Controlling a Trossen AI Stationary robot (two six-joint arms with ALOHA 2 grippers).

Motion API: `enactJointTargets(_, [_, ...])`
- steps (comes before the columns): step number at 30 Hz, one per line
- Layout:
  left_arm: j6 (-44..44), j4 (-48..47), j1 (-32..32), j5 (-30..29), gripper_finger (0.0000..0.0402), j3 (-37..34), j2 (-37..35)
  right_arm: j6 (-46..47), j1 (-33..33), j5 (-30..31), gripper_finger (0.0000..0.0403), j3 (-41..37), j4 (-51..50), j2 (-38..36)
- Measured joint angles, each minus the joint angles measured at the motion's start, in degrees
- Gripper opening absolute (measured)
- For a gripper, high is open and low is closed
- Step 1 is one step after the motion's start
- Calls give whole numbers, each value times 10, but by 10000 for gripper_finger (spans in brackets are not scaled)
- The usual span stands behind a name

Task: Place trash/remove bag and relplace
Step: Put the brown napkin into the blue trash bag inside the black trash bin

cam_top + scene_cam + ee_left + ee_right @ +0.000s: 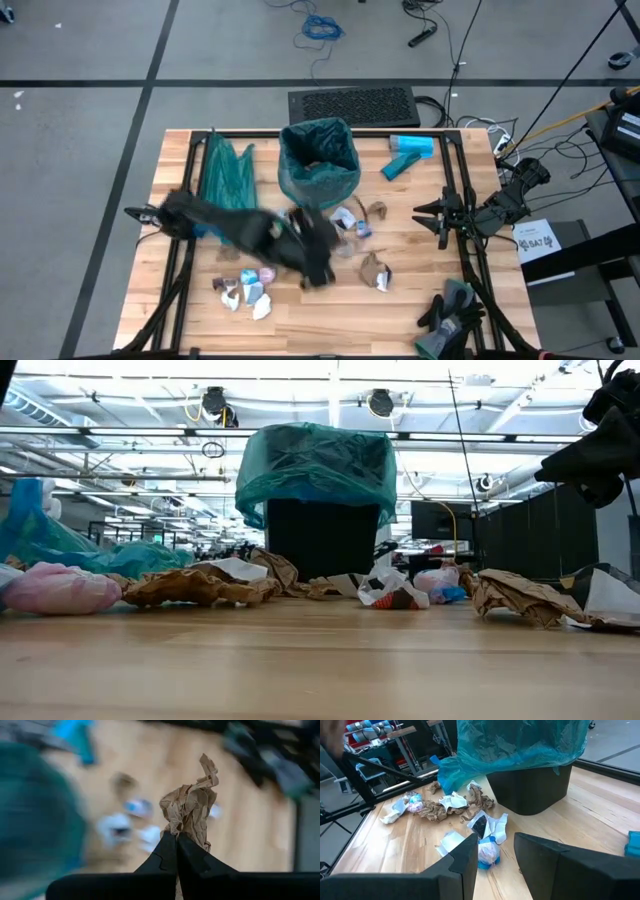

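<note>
Crumpled brown paper [190,810] is clamped between the fully closed fingers of the left tool [318,262], above the worktop [400,320] near the bin [319,160]. Remaining trash [245,292] lies scattered beside it. Right tool [432,216] waits at the edge, jaws parted, empty.

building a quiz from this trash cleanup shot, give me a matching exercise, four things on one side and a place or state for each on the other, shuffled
Things:
1. left gripper
2. right gripper
3. bin
4. gloves

Place or state:
A. lined with a teal bag, at the back middle of the table
B. lying at the table's front right corner
C. open, holding nothing, at the right side
D. shut on a crumpled brown paper scrap

Pairs: 1-D, 2-C, 3-A, 4-B
</note>
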Motion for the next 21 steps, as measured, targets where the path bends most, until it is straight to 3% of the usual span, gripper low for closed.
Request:
enactJointTargets(3, [2, -30, 41, -25, 1, 0, -41, 0, 0, 0, 120, 0, 0, 0])
enactJointTargets(8, [43, -55, 139, 0, 0, 0, -77, 0, 0, 0, 120, 0, 0, 0])
enactJointTargets(15, [158, -50, 286, 102, 0, 0, -81, 0, 0, 0, 121, 0, 0, 0])
enactJointTargets(21, [267, -32, 374, 181, 0, -1, -60, 0, 0, 0, 121, 0, 0, 0])
